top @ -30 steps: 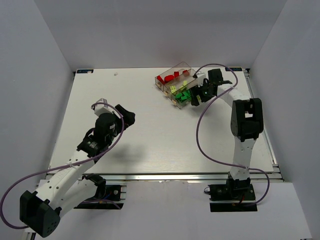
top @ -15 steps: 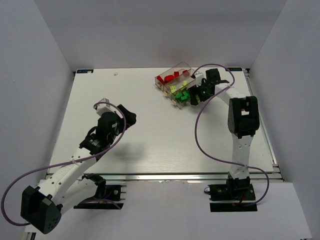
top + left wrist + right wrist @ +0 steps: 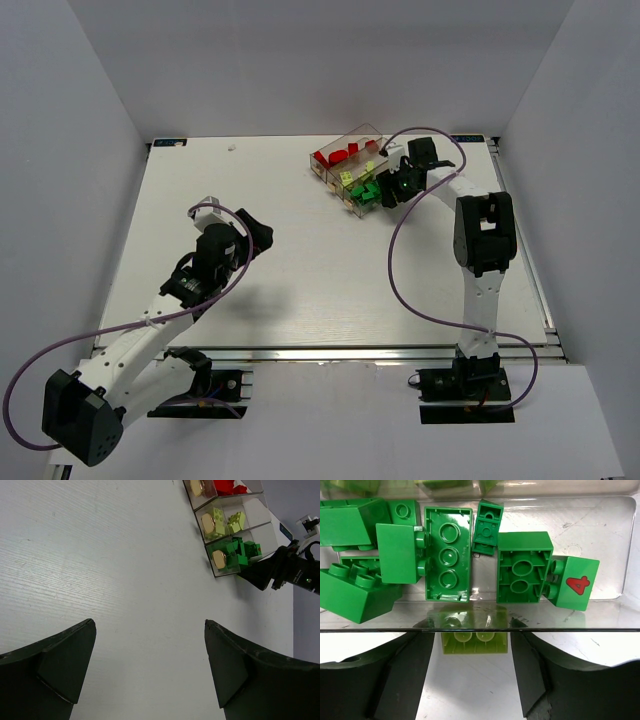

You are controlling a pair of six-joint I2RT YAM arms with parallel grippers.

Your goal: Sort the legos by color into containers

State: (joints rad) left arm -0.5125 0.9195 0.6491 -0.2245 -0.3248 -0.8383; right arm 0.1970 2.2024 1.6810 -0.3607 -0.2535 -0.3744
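Observation:
The clear three-compartment tray [image 3: 368, 131] stands at the back right and holds red [image 3: 335, 155], lime [image 3: 353, 176] and dark green bricks [image 3: 364, 194], one colour to a compartment. My right gripper [image 3: 386, 194] is low against the tray's green side. In the right wrist view it [image 3: 472, 630] is closing around a lime brick [image 3: 474, 643], underside toward the camera, right at the clear wall [image 3: 600, 615]. Several dark green bricks [image 3: 447, 555] lie behind that wall. My left gripper [image 3: 256, 232] is open and empty over bare table [image 3: 150, 625].
White walls enclose the table on three sides. A purple cable [image 3: 400, 270] loops beside the right arm. The left wrist view shows the tray's near end [image 3: 252, 505] and the right gripper [image 3: 272, 570] beside it. One green brick bears a red 4 [image 3: 576, 584].
My right gripper has moved a little left, closer to the tray's green side. The left arm has shifted only slightly.

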